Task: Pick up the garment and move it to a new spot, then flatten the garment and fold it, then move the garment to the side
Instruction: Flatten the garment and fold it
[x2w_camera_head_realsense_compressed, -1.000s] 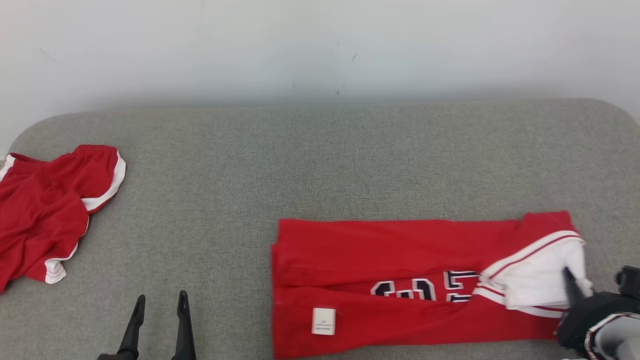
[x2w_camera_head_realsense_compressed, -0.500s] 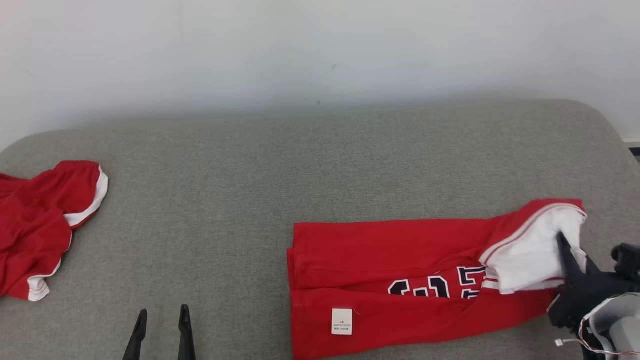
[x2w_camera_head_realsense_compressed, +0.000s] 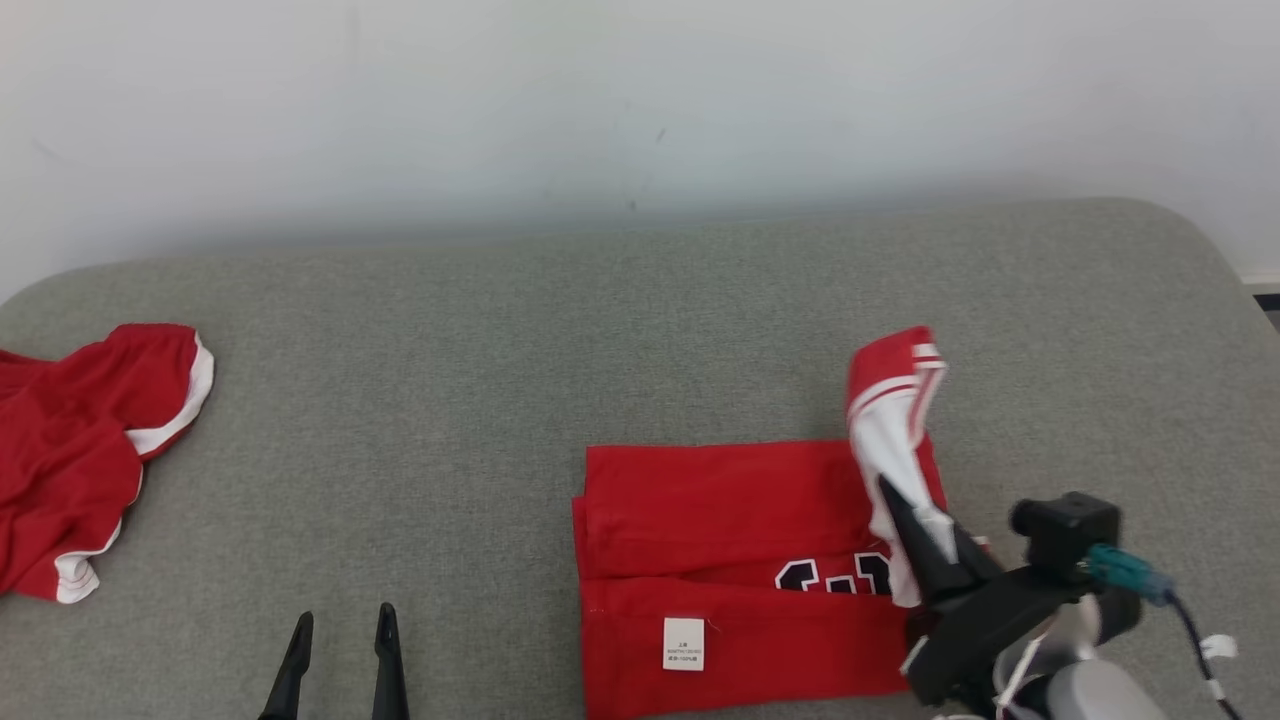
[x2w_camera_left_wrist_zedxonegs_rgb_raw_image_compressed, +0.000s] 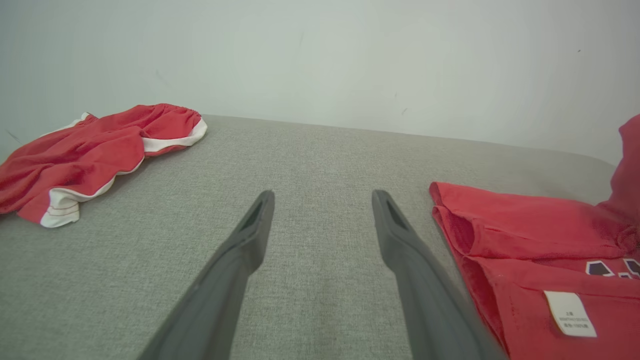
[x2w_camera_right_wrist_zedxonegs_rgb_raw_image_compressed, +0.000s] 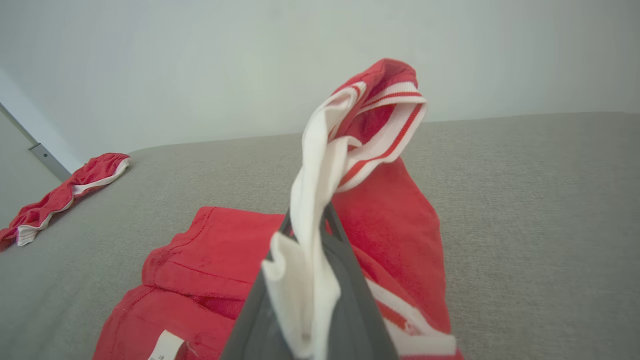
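Right pincer (x2w_camera_head_realsense_compressed: 890, 492) clamped on red garment (x2w_camera_head_realsense_compressed: 720, 500), white-trimmed end lifted — left pincer (x2w_camera_head_realsense_compressed: 345, 615) apart

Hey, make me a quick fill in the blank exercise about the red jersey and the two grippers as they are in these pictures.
The right gripper is ______ on the white-trimmed end of the jersey.
The left gripper has its jaws ______, holding nothing.
The label on the jersey is ______ in colour.
In the head view, the second red garment lies at the ______ end of the grey cushion.
Missing words: shut; open; white; left.
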